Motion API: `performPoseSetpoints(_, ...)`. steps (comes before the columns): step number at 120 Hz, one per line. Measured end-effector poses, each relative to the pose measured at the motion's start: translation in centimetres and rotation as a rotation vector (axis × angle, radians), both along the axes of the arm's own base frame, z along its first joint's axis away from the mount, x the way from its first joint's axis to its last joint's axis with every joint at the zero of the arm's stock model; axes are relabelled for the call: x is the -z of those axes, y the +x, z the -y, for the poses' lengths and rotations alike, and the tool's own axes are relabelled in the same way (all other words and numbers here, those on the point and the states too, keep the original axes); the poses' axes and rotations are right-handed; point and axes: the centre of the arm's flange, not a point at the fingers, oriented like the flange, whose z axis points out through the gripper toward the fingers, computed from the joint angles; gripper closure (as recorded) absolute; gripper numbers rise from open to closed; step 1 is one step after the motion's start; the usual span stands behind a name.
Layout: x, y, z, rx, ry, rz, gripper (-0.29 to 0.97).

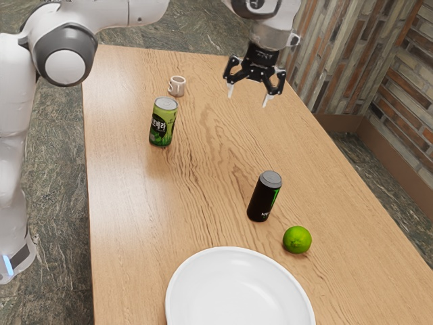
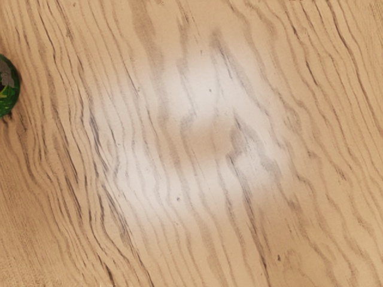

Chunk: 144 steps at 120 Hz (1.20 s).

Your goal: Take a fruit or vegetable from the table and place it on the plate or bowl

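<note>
Exterior view: pincer spread, empty, over table; plate cut off at edge

Wood-grain table; mottled stone floor; seemingly brick wall

1. A long wooden table with a wavy, light-brown grain is shown; its bare surface is seen close up in the wrist view.
2. A small beige cup is set near the far end.
3. A green can is stood upright near the cup; its edge is caught in the wrist view.
4. A black can is stood upright, well apart from the green can, toward the exterior view's right.
5. A lime is laid near the black can, not touching it.
6. A white plate is placed at the near end, near the lime but apart from it.
</note>
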Motion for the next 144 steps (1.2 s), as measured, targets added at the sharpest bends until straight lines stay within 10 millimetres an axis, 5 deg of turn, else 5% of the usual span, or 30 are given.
performPoseSetpoints(18, 0.4, 0.4, 0.3, -0.230, 0.010, -0.008, 0.00)
performPoseSetpoints(28, -0.2, 0.2, 2.6, -0.303, 0.018, 0.000, 0.00)
performPoseSetpoints(36, -2.8, -0.8, 3.5, -0.368, 0.012, 0.044, 0.00)
performPoseSetpoints(54, -6.6, -0.6, 11.9, -0.367, -0.033, 0.137, 0.00)
performPoseSetpoints(64, -4.3, 1.2, 17.2, -0.353, -0.047, 0.134, 0.00)
performPoseSetpoints(72, -0.4, 3.0, 22.1, -0.335, -0.046, 0.120, 0.00)
performPoseSetpoints(82, 3.7, 5.2, 25.0, -0.359, -0.045, 0.120, 0.00)
performPoseSetpoints(118, 8.9, 7.5, 27.6, -0.402, -0.050, 0.161, 0.00)
performPoseSetpoints(144, 9.9, 4.6, 27.6, -0.309, -0.023, 0.145, 0.00)
